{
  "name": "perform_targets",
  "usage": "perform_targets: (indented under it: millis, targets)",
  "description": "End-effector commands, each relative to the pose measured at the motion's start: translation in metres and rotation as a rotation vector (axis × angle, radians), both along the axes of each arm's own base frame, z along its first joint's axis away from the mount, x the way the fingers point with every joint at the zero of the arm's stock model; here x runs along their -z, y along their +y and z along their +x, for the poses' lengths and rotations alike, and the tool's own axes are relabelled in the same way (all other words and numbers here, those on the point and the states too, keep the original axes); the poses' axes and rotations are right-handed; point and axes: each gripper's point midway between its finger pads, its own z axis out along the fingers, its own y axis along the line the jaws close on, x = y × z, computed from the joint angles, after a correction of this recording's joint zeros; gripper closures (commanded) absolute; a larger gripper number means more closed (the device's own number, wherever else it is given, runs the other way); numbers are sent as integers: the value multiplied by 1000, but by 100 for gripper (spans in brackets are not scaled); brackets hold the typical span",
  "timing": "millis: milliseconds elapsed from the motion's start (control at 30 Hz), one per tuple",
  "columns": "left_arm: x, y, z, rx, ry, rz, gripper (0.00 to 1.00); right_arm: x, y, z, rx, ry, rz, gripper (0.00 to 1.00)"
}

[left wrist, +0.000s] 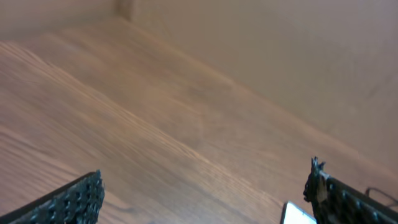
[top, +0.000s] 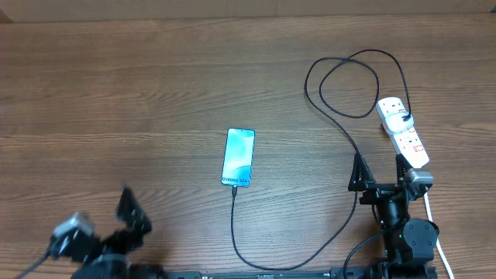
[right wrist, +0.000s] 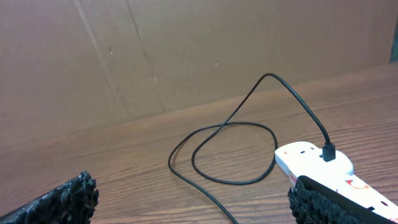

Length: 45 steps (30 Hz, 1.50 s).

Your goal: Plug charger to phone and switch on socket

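Phone lies flat mid-table, screen lit. Charger tip meets its near edge; seated or not, can't resolve. The cable loops right to the socket, plug in the middle outlet. Strip's near end is in view by the right gripper, switches unreadable. Open wood left of and beyond the phone. Left end effector and right end effector are both released, empty. One phone, one charger, one socket.

"Galaxy S24+" on phone screen

Charger runs from lit phone to socket.
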Motion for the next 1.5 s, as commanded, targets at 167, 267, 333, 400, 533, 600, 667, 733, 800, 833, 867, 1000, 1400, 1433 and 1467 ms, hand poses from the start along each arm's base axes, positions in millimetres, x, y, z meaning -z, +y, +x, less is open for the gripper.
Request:
perform_targets:
  millis: [167,267,333,400,533,600,667,733,800,833,867,1000,1400,1433,1467]
  targets:
    - [39,-27,70,171,-136,53,0,2,0,0,1,-5,-9,0]
    - [44,-27,77,175,-166,83,1,1,0,0,1,-5,-9,0]
    - [51,-27,81,179,-164,103,1,1,0,0,1,-5,-9,0]
    - [61,-29,84,202,-153,133,1,1,0,0,1,-5,-9,0]
    - [79,-31,89,227,-140,154,0,1,0,0,1,-5,-9,0]
    - [82,-32,92,239,-151,177,0,2,0,0,1,-5,-9,0]
    - [81,-32,93,243,-161,203,0,1,0,0,1,-5,-9,0]
    - [81,-31,94,238,-170,216,0,1,0,0,1,-5,-9,0]
    - [81,-31,94,236,-168,234,0,2,0,0,1,-5,-9,0]
    - [81,-30,94,237,-165,242,0,1,0,0,1,-5,-9,0]
    - [82,-30,94,238,-161,250,1,1,0,0,1,-5,-9,0]
    - [83,-35,94,277,-145,315,0,2,0,0,1,-5,-9,0]
    - [83,-40,94,309,-143,352,0,1,0,0,1,-5,-9,0]
    - [83,-40,94,309,-143,351,0,1,0,0,1,-5,-9,0]
    - [83,-40,94,309,-143,351,0,2,0,0,1,-5,-9,0]
